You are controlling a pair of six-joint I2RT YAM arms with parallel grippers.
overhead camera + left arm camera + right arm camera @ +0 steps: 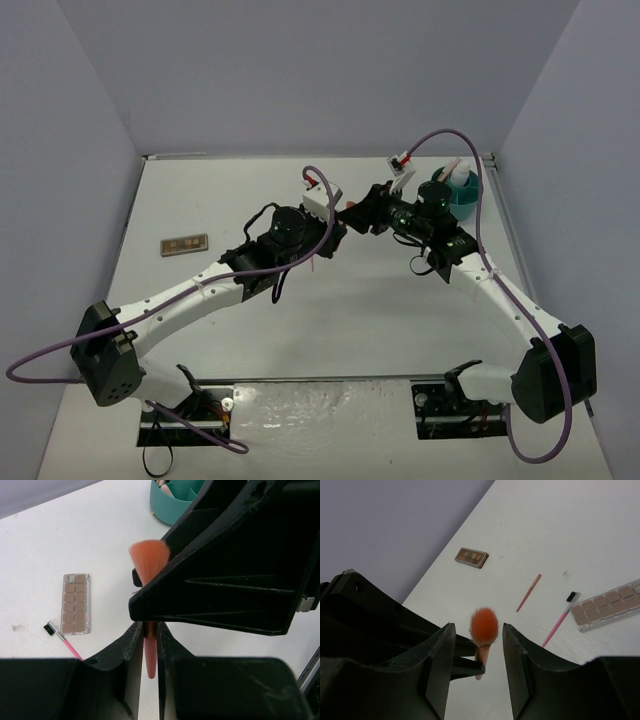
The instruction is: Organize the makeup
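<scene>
LIGHT bright, even, from above | SHADOWS soft, faint | GLARE watery sheen on the table [330, 395], well behind my fingers | FOCUS my left fingers [125, 680] loom black and blurred; brush [148, 562] bristles just ahead smear; palette [76, 603] beyond reads crisp

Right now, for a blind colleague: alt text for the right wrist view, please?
An orange brush stands bristles-up, its handle pinched by the left gripper, between the open fingers of the right gripper. Behind, on the white table, lie a dark palette, a thin red stick, a pink applicator and a brown-pan palette.
</scene>
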